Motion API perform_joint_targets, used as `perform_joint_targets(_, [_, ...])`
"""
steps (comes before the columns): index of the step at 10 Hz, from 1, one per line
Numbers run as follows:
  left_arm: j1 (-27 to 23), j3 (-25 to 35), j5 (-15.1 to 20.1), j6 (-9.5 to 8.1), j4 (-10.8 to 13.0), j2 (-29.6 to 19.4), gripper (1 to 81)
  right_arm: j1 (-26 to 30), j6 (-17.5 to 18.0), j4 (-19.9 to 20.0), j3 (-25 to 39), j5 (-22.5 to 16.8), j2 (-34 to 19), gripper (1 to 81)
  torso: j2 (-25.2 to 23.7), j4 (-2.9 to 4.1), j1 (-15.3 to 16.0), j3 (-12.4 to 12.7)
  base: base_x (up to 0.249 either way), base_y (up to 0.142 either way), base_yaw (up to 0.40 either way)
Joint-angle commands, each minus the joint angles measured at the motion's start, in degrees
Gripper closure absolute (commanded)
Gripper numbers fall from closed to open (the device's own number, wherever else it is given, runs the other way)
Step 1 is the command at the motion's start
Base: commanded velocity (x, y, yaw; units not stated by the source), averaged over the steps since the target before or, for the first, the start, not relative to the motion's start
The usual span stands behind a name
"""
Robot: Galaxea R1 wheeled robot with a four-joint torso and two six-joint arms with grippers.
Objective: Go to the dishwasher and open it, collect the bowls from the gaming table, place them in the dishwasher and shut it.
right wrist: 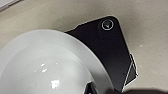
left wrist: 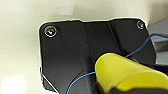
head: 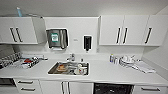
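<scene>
From my remote station, I face a white kitchen counter (head: 107, 72): a dish rack (head: 17, 62) with crockery sits far left, a steel sink (head: 68, 68) holding dishes lies at centre beneath a wall-mounted paper towel dispenser (head: 57, 38) and a dark soap dispenser (head: 87, 43), and a cluster of bottles and white dishes (head: 126, 60) stands to the right. Below the counter, right of the white cabinet doors (head: 65, 88), the dishwasher (head: 113, 89) shows as a dark opening. In my left wrist camera, a yellow bowl (left wrist: 125, 73) looms close against the dark plate; I cannot tell how the fingers stand or whether they grip it. In my right wrist camera, a white bowl (right wrist: 47, 65) sits equally close, and again I cannot tell the fingers' state.
</scene>
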Motion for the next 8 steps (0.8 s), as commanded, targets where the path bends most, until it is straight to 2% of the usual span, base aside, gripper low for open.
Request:
perform_joint_targets(1, [-3.12,0.04,2.54,0.42,0.45,-0.11,81.1,2.84,0.1,-0.1,0.25,-2.73,-0.25,81.1,0.0,0.0,0.0,0.0,0.162,0.0,0.0])
perform_joint_targets(5, [-3.12,0.04,2.63,0.42,0.45,-0.11,81.1,2.83,0.01,-0.19,0.25,-2.73,-0.25,81.1,0.02,0.0,0.05,0.0,0.137,0.0,0.0])
perform_joint_targets(8, [-3.2,0.04,2.63,0.42,0.45,-0.11,81.1,2.75,0.01,-0.28,0.51,-2.82,-0.6,81.1,0.0,0.0,0.02,0.0,0.027,0.0,0.0])
